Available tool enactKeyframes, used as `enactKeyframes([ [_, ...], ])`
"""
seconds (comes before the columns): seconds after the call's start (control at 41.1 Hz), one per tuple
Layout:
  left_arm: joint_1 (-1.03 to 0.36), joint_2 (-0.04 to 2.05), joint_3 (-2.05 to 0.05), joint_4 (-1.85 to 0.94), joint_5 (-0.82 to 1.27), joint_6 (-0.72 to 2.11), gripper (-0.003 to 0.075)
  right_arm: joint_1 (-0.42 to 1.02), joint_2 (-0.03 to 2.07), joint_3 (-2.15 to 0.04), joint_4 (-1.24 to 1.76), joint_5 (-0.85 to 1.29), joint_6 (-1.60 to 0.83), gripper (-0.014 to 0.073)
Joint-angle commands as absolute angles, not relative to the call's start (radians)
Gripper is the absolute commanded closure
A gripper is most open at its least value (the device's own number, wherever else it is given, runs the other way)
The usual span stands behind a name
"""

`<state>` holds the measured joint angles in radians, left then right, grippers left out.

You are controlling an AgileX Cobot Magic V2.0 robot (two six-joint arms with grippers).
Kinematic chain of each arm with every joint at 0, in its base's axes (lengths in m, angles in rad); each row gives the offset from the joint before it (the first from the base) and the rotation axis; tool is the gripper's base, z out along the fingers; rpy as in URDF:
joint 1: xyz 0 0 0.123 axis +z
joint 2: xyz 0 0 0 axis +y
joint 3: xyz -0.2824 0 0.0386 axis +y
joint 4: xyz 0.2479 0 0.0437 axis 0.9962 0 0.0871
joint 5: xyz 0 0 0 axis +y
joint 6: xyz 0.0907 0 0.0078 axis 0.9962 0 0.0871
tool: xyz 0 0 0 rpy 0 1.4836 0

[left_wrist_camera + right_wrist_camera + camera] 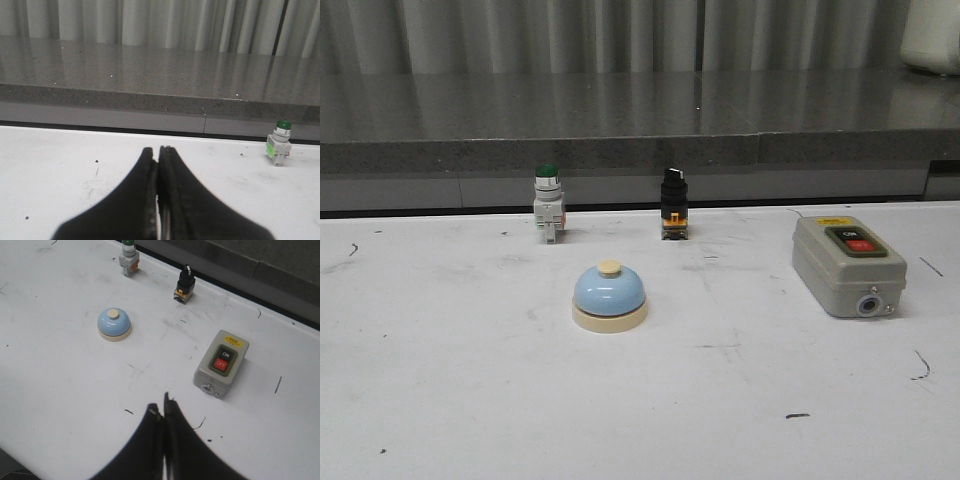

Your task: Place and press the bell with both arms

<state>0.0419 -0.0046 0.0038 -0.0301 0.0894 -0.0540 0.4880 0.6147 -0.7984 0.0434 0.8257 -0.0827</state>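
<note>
The light-blue dome bell [609, 297] with cream base and cream knob stands upright on the white table near its middle. It also shows in the right wrist view [114, 324]. Neither arm shows in the front view. My left gripper [158, 149] is shut and empty, well above bare table; the bell is out of its view. My right gripper [162, 407] is shut and empty, held high above the table, well short of the bell.
A green-capped push button [548, 203] and a black selector switch [673, 204] stand at the table's back edge. A grey on/off switch box [847, 265] lies at the right. A grey counter ledge [640, 120] runs behind the table.
</note>
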Motion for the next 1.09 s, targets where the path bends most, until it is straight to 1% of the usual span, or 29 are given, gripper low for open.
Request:
enactKeyframes([
  [0.0,0.04,-0.022,0.028,-0.032,0.0,-0.062,0.074,0.479,0.599,-0.809,0.031,0.748,-0.081,0.0662],
  [0.122,0.04,-0.022,0.028,-0.032,0.0,-0.062,0.074,0.389,0.51,-0.707,0.0,0.635,-0.081,0.0662],
  [0.267,0.04,-0.022,0.028,-0.032,0.0,-0.062,0.074,0.229,0.312,-0.483,-0.013,0.408,-0.081,0.0662],
  [0.413,0.04,-0.022,0.028,-0.032,0.0,-0.062,0.074,0.122,0.128,-0.271,-0.012,0.243,-0.081,0.0662],
  [0.559,0.04,-0.022,0.028,-0.032,0.0,-0.062,0.074,0.069,0.022,-0.116,-0.012,0.113,-0.081,0.0662],
  [0.754,0.04,-0.022,0.028,-0.032,0.0,-0.062,0.074,0.029,-0.027,0.02,-0.011,-0.038,-0.081,0.0662],
  [0.9,0.04,-0.022,0.028,-0.032,0.0,-0.062,0.074,0.023,-0.027,0.021,-0.008,-0.04,-0.081,0.0662],
  [1.07,0.04,-0.022,0.028,-0.032,0.0,-0.062,0.074,0.023,-0.027,0.021,0.079,-0.041,-0.078,0.0662],
])
